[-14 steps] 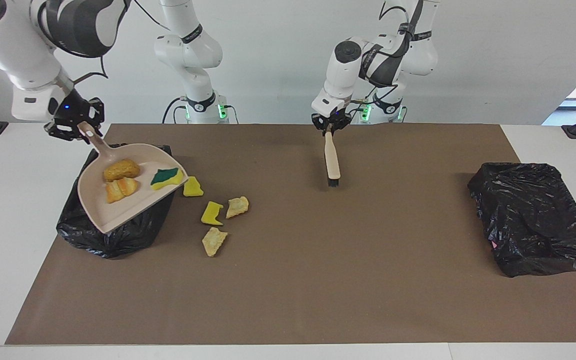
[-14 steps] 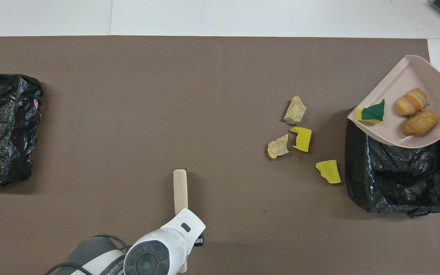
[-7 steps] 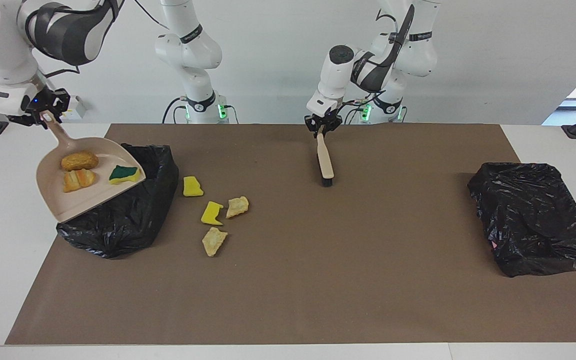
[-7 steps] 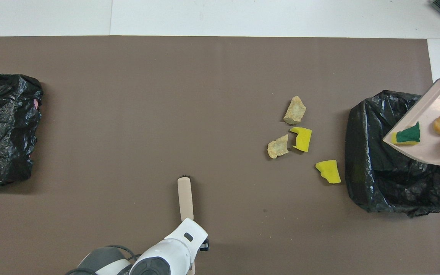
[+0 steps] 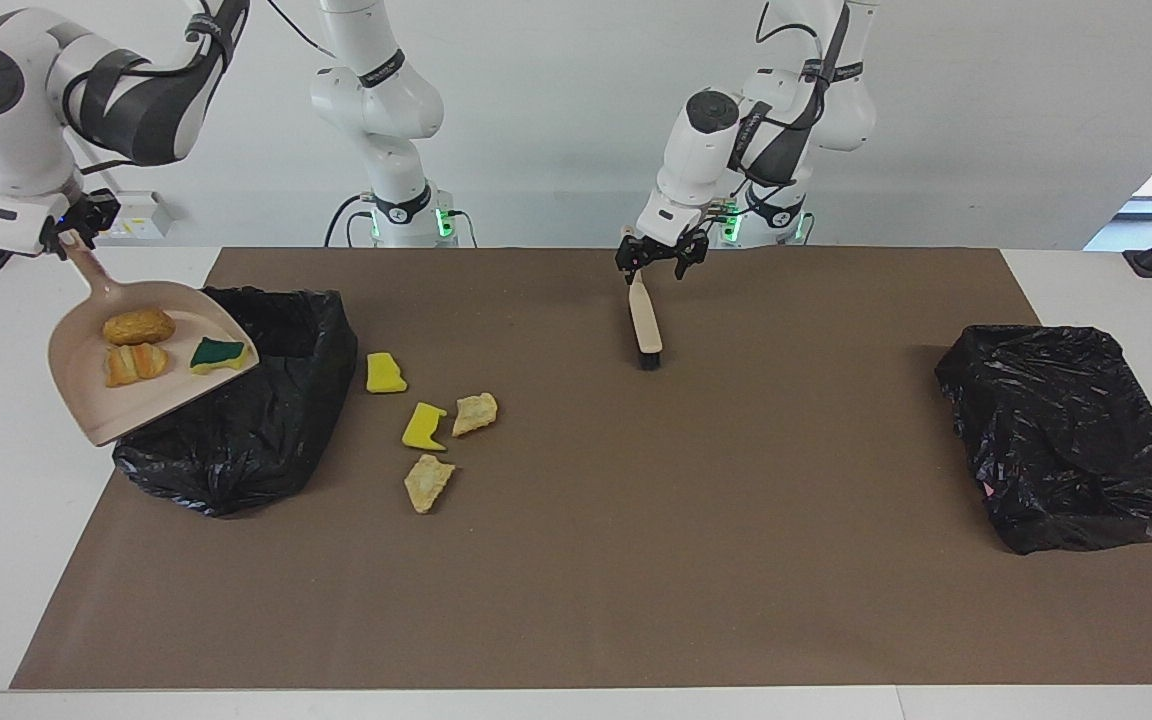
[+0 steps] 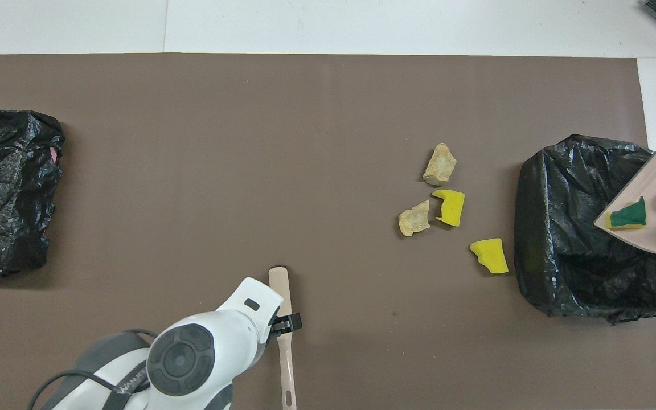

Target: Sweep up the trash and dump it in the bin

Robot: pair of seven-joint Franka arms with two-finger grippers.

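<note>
Released, brush [image 5: 645,322] lies under spread left gripper [image 5: 660,262]; right gripper [image 5: 71,234] pinches dustpan [image 5: 96,400] beside bin [image 5: 266,440].

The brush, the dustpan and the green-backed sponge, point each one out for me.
brush [image 5: 646,320], facing view, on its tan back.
dustpan [image 5: 86,405], facing view, on its bare pan floor.
green-backed sponge [image 5: 217,353], facing view, on its green top.

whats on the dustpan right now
Three scraps lie on the dustpan: a green-backed sponge chunk near its lip and two bread-like lumps nearer the handle, which the right gripper holds. Nothing else shows.
</note>
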